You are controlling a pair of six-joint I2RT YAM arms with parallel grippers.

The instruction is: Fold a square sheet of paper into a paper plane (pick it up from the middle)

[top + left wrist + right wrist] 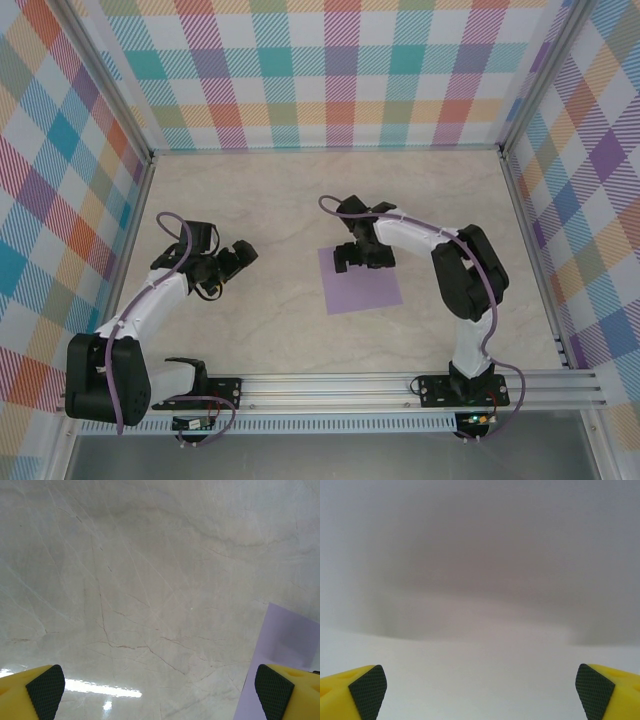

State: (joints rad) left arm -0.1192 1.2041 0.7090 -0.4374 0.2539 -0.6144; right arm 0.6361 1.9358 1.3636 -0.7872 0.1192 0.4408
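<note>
Lying flat, middle of table (250,200): purple paper (366,286), no folds, room all around. Right gripper (481,692), left gripper (160,692) both spread wide.

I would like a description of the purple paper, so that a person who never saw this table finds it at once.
On the pale marble table, walled by chequered panels, look slightly right of centre. There the square sheet of paper lies flat, the open right gripper at its far edge. It is the only lavender thing there.
</note>
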